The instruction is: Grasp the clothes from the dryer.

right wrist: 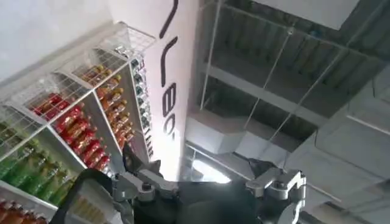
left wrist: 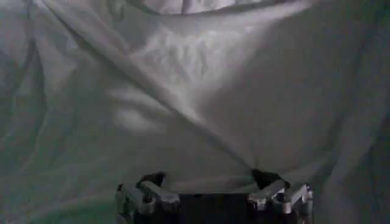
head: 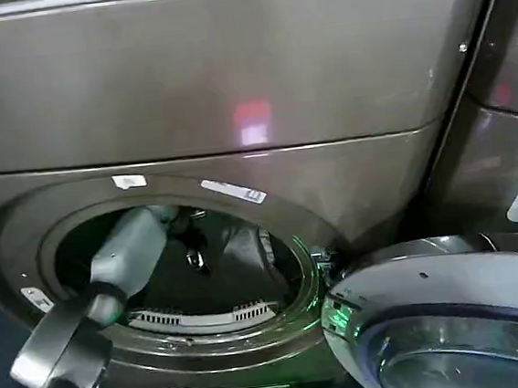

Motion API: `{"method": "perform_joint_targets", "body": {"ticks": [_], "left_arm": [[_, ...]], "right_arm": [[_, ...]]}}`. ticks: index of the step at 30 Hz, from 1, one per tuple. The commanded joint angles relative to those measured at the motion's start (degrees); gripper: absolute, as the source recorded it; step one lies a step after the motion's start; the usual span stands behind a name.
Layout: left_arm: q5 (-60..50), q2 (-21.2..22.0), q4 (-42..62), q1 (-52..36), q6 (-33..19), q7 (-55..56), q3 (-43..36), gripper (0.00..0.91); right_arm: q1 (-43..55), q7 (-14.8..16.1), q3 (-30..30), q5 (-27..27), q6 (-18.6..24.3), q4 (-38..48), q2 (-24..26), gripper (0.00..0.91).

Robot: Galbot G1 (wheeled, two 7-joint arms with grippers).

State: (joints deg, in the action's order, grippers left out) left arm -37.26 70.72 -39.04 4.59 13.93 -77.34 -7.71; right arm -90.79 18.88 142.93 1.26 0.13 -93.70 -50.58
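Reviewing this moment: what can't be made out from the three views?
- Head view: the left hand inside the dryer is dark, so contact with the clothes is unclear.
- Left wrist view: the clothes run past every edge, so their full extent is hidden; the left hand is cut by the bottom edge.
- Right wrist view: the right hand points up at shelves and ceiling; its place relative to the dryer can't be told.

White wire shelving (right wrist: 73,115) holds rows of red, orange and green bottles (right wrist: 79,131); beside it, a white lettered pillar (right wrist: 167,91).
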Motion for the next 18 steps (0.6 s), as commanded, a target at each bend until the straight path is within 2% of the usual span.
{"method": "perform_joint_targets", "body": {"ticks": [1, 14, 18], "left_arm": [[0.4, 0.2, -0.2, -0.2, 0.1, 0.0, 0.0, 0.023], [0.8, 0.0, -0.1, 0.1, 0.3, 0.1, 0.1, 0.000], [7.3, -0.7, -2.9, 0.6, 1.0, 0.3, 0.0, 0.000]], "right_arm": [[0.1, 0.0, -0.1, 0.0, 0.0, 0.0, 0.1, 0.907], [0.7, 0.1, -0.8, 0.0, 0.1, 0.1, 0.2, 0.907], [0.8, 0.0, -1.0, 0.0, 0.2, 0.3, 0.2, 0.907]]}}
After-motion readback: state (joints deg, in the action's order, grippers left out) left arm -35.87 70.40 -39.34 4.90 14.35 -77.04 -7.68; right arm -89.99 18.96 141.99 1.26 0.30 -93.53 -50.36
